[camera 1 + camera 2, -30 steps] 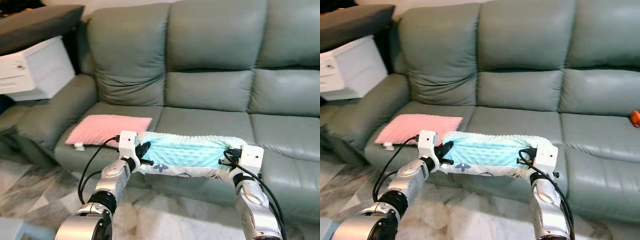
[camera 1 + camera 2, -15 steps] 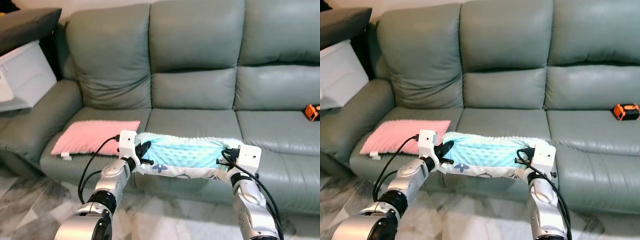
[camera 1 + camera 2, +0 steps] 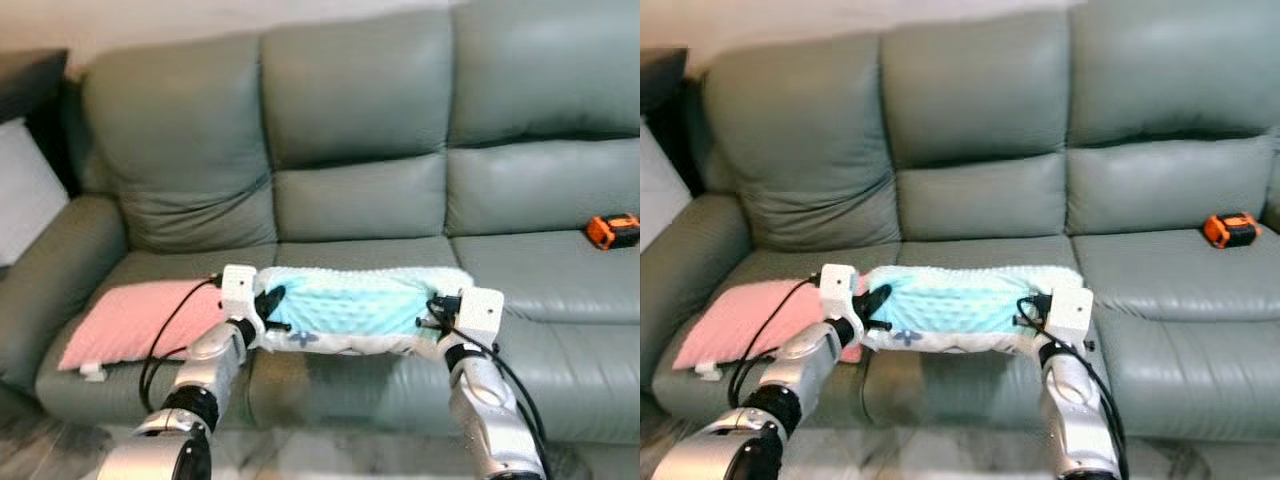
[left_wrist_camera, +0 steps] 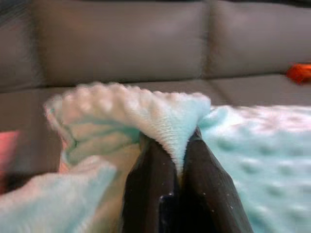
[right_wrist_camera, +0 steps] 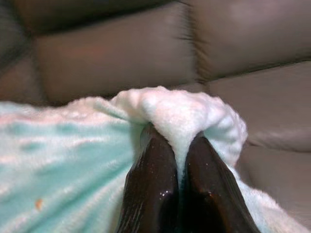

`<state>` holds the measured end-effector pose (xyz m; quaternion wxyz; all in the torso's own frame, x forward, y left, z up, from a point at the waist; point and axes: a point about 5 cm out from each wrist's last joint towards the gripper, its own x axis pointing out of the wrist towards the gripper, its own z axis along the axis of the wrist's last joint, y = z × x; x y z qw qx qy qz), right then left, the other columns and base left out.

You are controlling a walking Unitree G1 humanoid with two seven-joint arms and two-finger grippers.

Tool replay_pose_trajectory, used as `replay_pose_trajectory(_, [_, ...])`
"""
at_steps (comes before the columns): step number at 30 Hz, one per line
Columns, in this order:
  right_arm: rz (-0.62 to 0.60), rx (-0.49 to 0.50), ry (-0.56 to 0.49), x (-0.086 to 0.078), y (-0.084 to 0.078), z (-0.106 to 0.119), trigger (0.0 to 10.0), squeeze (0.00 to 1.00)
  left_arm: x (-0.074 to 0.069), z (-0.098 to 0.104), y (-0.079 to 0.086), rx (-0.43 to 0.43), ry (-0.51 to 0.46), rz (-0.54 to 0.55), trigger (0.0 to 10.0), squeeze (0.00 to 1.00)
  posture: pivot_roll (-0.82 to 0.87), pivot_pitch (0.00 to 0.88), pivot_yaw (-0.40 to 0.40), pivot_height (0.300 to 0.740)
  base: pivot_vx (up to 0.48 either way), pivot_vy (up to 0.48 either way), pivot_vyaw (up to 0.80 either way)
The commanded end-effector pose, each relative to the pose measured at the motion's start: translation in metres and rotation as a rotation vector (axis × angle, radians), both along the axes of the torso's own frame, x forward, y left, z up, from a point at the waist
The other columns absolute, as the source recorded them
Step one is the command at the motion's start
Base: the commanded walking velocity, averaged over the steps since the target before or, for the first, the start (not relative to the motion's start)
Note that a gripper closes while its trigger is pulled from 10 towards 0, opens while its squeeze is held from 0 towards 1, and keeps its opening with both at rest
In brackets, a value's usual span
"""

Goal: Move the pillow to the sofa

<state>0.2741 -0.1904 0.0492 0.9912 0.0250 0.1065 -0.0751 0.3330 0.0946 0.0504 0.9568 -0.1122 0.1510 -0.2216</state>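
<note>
Spanning the view, one green three-seat sofa [image 3: 360,190] carries one pink pillow [image 3: 130,322] and one orange object [image 3: 612,231], while two grippers, left gripper [image 3: 270,310] and right gripper [image 3: 432,310], each pinch shut on one aqua pillow [image 3: 350,305].

The pillow [image 3: 350,308] is nubbly, soft teal cloth; the sofa [image 3: 360,190] is smooth grey-green leather with a dull sheen.

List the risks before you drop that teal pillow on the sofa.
1. Each gripper, left and right, pinches only a fold of the teal pillow at its end; the soft fabric could slip out.
2. The pillow hangs over the sofa seat's front edge; released here, it may slide off.
3. Its left end is near the pink pillow and could overlap it.
</note>
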Motion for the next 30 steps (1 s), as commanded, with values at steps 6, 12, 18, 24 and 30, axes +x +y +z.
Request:
replay_pose_trajectory(6, [0.022, 0.021, -0.034, 0.0028, 0.0109, 0.0066, 10.0, 0.0, -0.0009, -0.0047, 0.0183, 0.04, 0.016, 0.042, 10.0, 0.0, -0.33, 0.008, 0.146, 0.74, 0.0, 0.0, 0.0])
replay_pose_trajectory(12, [0.037, 0.018, -0.037, 0.0026, 0.0123, 0.0072, 10.0, 0.0, 0.0, -0.0019, 0.0199, 0.028, -0.01, 0.046, 10.0, 0.0, -0.33, 0.011, 0.14, 0.74, 0.0, 0.0, 0.0])
replay_pose_trajectory(18, [0.057, 0.011, -0.049, 0.0047, 0.014, 0.0097, 10.0, 0.0, -0.001, -0.0014, 0.0173, 0.005, -0.016, 0.031, 10.0, 0.0, -0.32, 0.008, 0.14, 0.74, 0.326, 0.0, 0.0])
replay_pose_trajectory(24, [0.059, 0.013, -0.049, 0.0058, 0.0149, 0.0097, 10.0, 0.0, -0.0004, -0.001, 0.0175, 0.006, -0.016, 0.029, 10.0, 0.0, -0.32, 0.005, 0.142, 0.74, 0.453, 0.0, 0.0])
replay_pose_trajectory(30, [0.06, 0.015, -0.051, 0.0068, 0.0159, 0.0102, 10.0, 0.0, 0.0004, -0.0003, 0.0175, 0.01, -0.014, 0.022, 10.0, 0.0, -0.32, 0.001, 0.148, 0.74, 0.467, 0.0, 0.0])
